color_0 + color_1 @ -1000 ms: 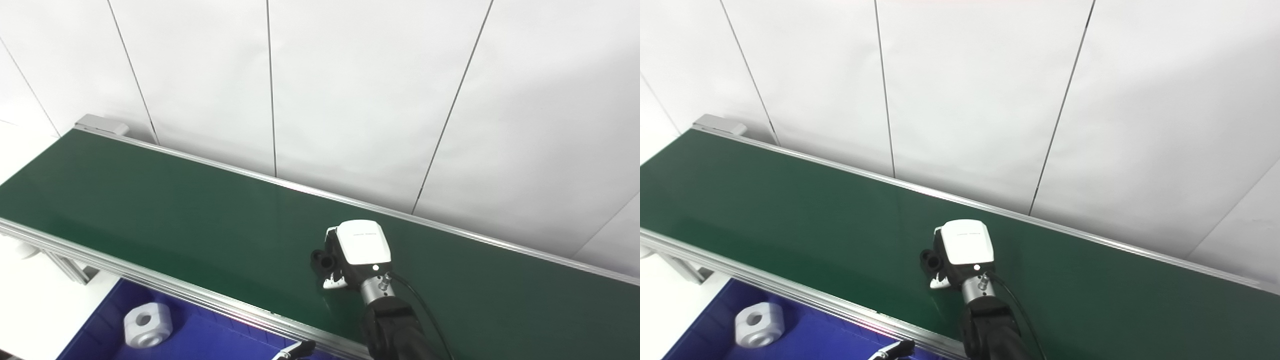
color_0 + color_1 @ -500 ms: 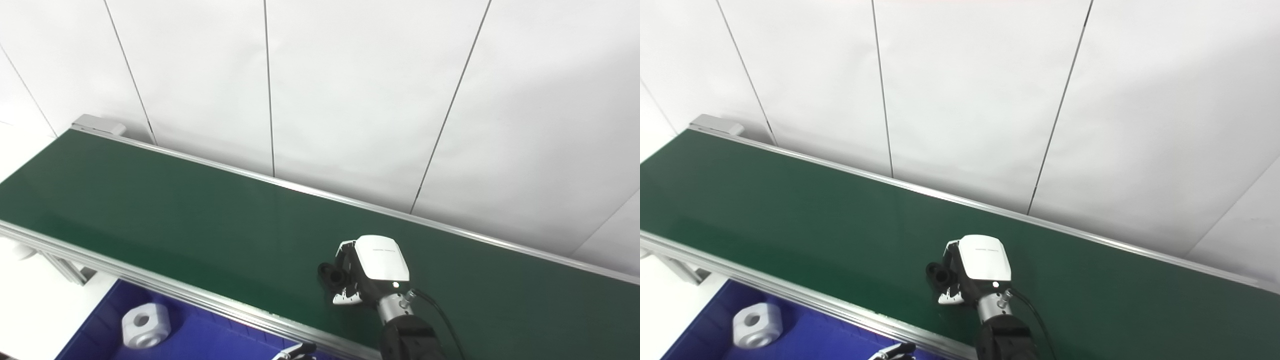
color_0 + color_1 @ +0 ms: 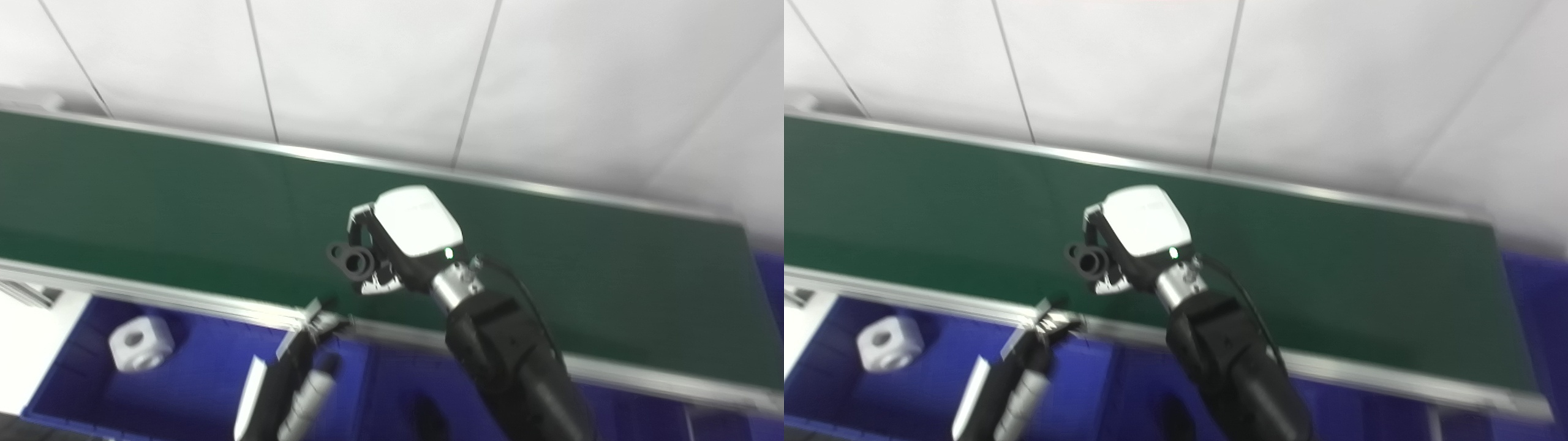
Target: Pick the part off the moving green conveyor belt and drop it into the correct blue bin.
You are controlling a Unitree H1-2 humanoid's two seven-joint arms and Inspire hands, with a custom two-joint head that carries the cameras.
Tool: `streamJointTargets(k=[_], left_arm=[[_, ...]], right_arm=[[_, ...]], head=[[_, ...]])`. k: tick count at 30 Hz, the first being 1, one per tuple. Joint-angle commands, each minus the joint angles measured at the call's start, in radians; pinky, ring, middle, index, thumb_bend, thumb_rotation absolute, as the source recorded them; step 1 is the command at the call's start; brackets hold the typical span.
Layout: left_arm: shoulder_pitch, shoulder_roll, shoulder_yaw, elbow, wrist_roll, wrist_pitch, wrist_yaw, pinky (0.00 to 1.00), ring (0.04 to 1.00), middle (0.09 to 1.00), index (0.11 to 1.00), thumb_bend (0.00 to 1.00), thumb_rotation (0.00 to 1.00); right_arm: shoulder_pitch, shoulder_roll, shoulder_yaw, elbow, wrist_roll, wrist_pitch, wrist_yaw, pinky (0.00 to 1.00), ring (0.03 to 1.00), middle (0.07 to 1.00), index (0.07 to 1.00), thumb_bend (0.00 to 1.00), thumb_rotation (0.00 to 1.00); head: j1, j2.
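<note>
Left eye view: right hand (image 3: 392,245) pinches the black part (image 3: 352,262) at its fingertips above the belt (image 3: 153,190), left hand (image 3: 318,321) unclear; shallow grip risks dropping it short of the blue bin (image 3: 202,367).

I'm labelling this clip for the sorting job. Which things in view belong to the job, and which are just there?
Job:
- black part, held in the right hand
- green conveyor belt
- blue bins

Just there:
- white block lying in the leftmost bin
- left hand, waiting
- white wall panels

green conveyor belt (image 3: 153,184), blue bin (image 3: 202,380) holding white part (image 3: 139,343)
</note>
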Motion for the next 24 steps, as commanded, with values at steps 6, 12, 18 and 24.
streamJointTargets(k=[6, 12, 18, 24], left_arm=[[-0.029, 0.024, 0.032, -0.130, -0.110, 0.111, -0.065, 1.00, 0.951, 0.884, 0.957, 0.61, 0.97], [-0.047, 0.048, 0.064, -0.197, -0.107, 0.217, -0.087, 1.00, 0.956, 0.902, 0.960, 0.61, 0.99], [-0.063, 0.047, 0.087, -0.203, -0.126, 0.232, -0.096, 1.00, 0.947, 0.895, 0.954, 0.63, 0.96], [-0.070, 0.040, 0.091, -0.192, -0.123, 0.225, -0.098, 1.00, 0.950, 0.901, 0.951, 0.63, 0.95]], right_arm=[[0.165, -0.034, -0.011, -0.244, -0.147, -0.058, 0.294, 0.10, 0.166, 0.284, 0.489, 0.51, 0.12], [0.368, -0.003, -0.008, -0.316, -0.252, -0.116, 0.365, 0.09, 0.158, 0.274, 0.488, 0.52, 0.12], [0.437, 0.063, -0.040, -0.260, -0.372, -0.175, 0.491, 0.13, 0.214, 0.405, 0.487, 0.53, 0.05], [0.426, 0.059, -0.102, -0.119, -0.337, -0.175, 0.469, 0.17, 0.259, 0.465, 0.487, 0.53, 0.00]], head=[[-0.098, 0.075], [-0.121, 0.097], [-0.140, 0.105], [-0.124, 0.104]])
